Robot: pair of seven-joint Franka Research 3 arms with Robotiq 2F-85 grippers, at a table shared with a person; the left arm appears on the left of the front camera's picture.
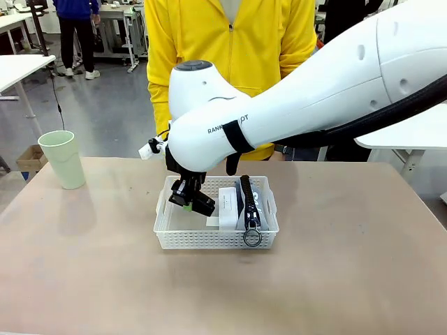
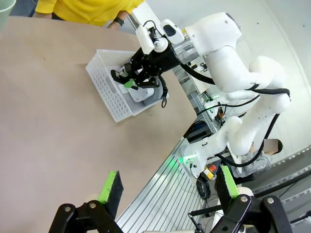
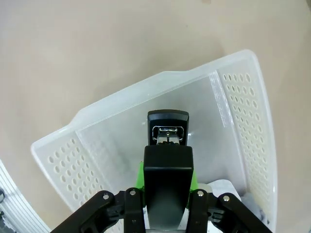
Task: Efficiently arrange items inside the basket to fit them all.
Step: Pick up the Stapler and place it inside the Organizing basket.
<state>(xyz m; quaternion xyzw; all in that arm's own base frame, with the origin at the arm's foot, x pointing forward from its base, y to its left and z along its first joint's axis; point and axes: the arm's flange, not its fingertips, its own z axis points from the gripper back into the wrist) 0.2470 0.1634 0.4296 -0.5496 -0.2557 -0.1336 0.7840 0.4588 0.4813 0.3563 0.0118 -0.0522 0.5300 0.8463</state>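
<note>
White perforated plastic basket, our right gripper pinching a black stapler over its bare left half, our left gripper with fingers spread.

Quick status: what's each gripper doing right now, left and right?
Left gripper: open, jaws wide apart, nothing between them.
Right gripper: shut on the black stapler, low over the basket.
</note>
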